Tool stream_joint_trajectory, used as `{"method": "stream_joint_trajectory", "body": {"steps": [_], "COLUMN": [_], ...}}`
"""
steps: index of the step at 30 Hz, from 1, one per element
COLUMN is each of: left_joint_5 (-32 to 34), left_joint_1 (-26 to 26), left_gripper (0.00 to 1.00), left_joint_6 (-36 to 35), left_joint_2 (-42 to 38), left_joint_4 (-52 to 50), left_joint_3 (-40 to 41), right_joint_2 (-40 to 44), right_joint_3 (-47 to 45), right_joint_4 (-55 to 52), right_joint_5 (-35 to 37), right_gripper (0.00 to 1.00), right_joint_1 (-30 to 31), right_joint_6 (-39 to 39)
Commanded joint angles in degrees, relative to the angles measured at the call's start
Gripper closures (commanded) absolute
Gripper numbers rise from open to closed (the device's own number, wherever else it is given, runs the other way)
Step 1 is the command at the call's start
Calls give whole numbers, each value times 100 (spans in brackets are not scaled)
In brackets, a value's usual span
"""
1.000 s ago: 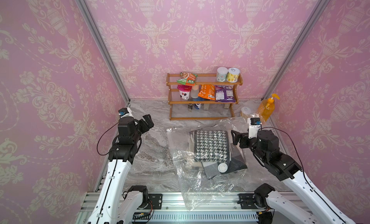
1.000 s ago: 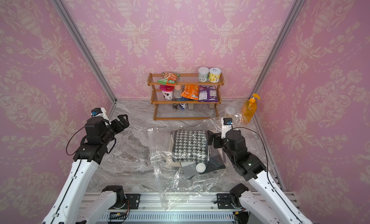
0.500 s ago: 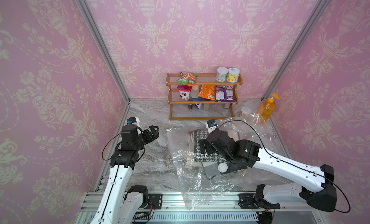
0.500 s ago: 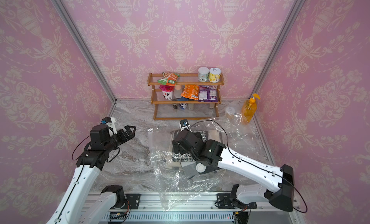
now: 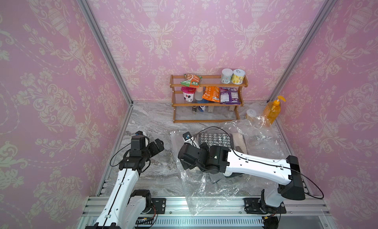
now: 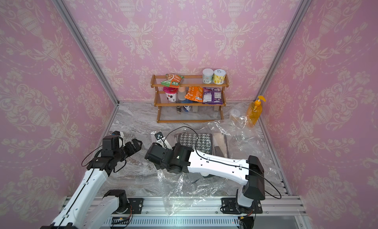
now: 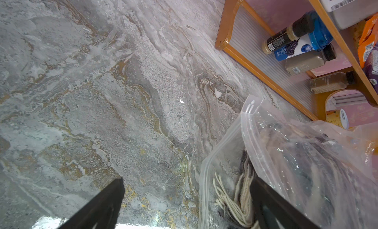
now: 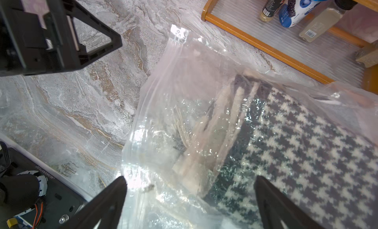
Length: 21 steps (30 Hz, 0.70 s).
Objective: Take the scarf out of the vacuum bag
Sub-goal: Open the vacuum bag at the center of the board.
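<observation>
The right gripper (image 8: 190,180) hovers, fingers spread, over the vacuum bag (image 5: 204,187), which lies on the surface (image 7: 102,95) before the wooden rack (image 5: 204,121), houndstooth scarf (image 8: 296,146) inside. The left gripper (image 7: 187,180), likewise spread, sits near its zip edge. A pinch may catch only slippery film, dragging the bag.

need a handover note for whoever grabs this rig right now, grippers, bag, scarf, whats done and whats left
Both empty: left gripper has jaws open beside the vacuum bag, at its zip edge by the fringe; right gripper has jaws open above the bag.
The scarf is folded inside the bag, on the table in front of the wooden rack.
Done: nothing is out yet.
Left: hold the bag, pull the scarf out.
</observation>
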State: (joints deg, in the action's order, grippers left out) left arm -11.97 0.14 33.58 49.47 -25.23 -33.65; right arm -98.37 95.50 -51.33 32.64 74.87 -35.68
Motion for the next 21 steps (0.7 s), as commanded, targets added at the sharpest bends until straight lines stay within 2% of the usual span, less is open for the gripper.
{"method": "stream_joint_trajectory", "body": {"steps": [1, 6, 11, 14, 21], "left_joint_5": [-139, 24, 44, 54, -27], "left_joint_1": [43, 119, 323, 426, 598], "left_gripper": [1, 1, 1, 1, 1], "left_joint_6": [306, 465, 483, 474, 417], "left_joint_2": [197, 775, 1482, 1657, 1886], "left_joint_4": [499, 769, 726, 695, 839], "left_joint_3": [211, 150, -189, -347, -450], "right_joint_2": [-532, -1769, -2556, -2883, -3456], "right_joint_3": [771, 2312, 3262, 3492, 3717], "right_joint_4": [-1013, -2572, -3490, -3948, -4107], "right_joint_5": [897, 1415, 1774, 1890, 2013], "right_gripper": [0, 0, 0, 0, 0], "right_joint_1": [476, 876, 1168, 1170, 1327], "right_joint_6": [-371, -1201, -1759, -2199, -2274]}}
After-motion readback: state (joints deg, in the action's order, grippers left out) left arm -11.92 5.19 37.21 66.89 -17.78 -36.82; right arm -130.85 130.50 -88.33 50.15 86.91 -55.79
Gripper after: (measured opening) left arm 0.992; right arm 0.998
